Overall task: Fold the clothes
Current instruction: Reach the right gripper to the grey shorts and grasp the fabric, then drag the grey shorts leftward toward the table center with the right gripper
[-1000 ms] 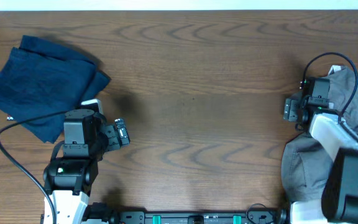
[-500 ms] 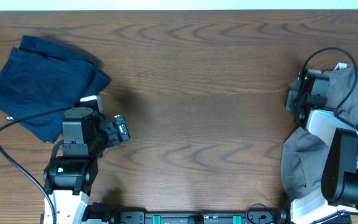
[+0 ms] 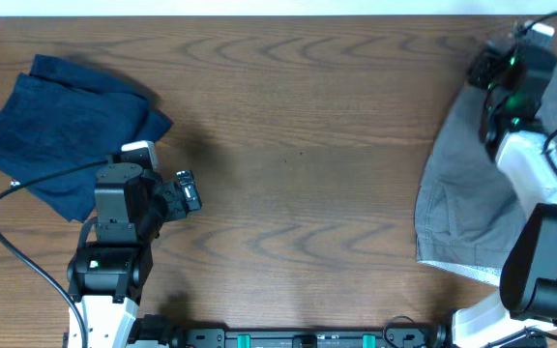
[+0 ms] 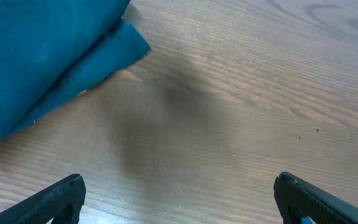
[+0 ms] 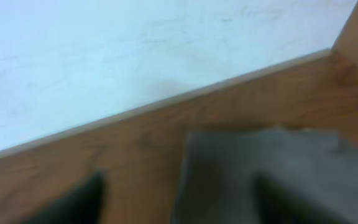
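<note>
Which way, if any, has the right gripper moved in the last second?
Yes. The right gripper travelled from mid-depth to the far edge of the table at the right corner, and the grey garment stretched out after it.

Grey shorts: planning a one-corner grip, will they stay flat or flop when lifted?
Probably floppy: the grey shorts lie spread with soft creases, so they would likely sag. They look thin, probably light. Pushed, such creased cloth may bunch.

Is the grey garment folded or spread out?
Spread, not folded: the grey garment stretches as one wide sheet at the overhead view's right side.
</note>
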Controlling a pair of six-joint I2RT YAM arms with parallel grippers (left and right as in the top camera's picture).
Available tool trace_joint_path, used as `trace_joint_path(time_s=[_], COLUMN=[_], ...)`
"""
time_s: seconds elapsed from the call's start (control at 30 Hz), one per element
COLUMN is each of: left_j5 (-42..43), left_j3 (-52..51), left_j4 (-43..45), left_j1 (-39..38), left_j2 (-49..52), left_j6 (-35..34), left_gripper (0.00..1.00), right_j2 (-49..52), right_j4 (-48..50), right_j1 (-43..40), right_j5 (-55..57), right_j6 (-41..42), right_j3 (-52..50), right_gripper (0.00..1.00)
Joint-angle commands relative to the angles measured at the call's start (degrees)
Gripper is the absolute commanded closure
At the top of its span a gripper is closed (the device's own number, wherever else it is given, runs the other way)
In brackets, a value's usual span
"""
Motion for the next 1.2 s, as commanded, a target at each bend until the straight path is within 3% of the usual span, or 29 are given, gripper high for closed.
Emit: trace_joint_path(time_s=[0.0, 0.3, 0.43, 0.63, 0.9, 0.97, 1.03, 1.07, 1.13, 1.17], left_j5=[-0.04, -0.04, -0.04, -0.02, -0.02, -0.02, -0.02, -0.02, -0.02, -0.04], left_j3=[1.25, 1.25, 1.25, 1.25, 1.25, 1.25, 1.25, 1.25, 1.25, 1.25], left_j4=[0.26, -1.70, -1.95, -1.92, -2.99, -3.17, -3.19, -3.17, -3.15, -3.15], left_j1=[0.28, 0.28, 0.28, 0.28, 0.28, 0.28, 0.28, 0.28, 0.28, 0.28], left_j2=[-0.02, -0.02, -0.02, -0.02, -0.02, -0.04, -0.02, -0.04, -0.02, -0.04], left_j6=[0.11, 0.11, 0.11, 0.09, 0.09, 0.09, 0.09, 0.09, 0.09, 0.09], left_gripper=[0.02, 0.02, 0.02, 0.02, 0.02, 0.02, 0.02, 0.02, 0.02, 0.02], right_j2=[-1.31, -11.39, -11.82, -11.85, -11.82, -11.82, -11.82, -11.82, -11.82, -11.82], right_j4=[-9.68, -57.24, -72.30, -70.73, -54.73, -52.68, -51.21, -50.38, -49.13, -48.33], right_j1=[-0.52, -0.46, -0.39, -0.04, -0.02, -0.04, -0.02, 0.04, 0.61, 1.11], right_j5=[-2.45, -4.74, -4.76, -3.63, -5.20, -5.22, -6.21, -7.72, -11.04, -13.38], right_j6=[-0.70, -0.44, 1.73, 1.97, 3.48, 3.50, 3.45, 3.43, 3.41, 3.41], right_j3=[3.69, 4.04, 2.80, -5.75, -20.15, -22.14, -23.43, -23.89, -24.20, -24.20], right_gripper=[0.01, 0.04, 0.07, 0.07, 0.09, 0.20, 0.38, 0.52, 0.91, 0.99])
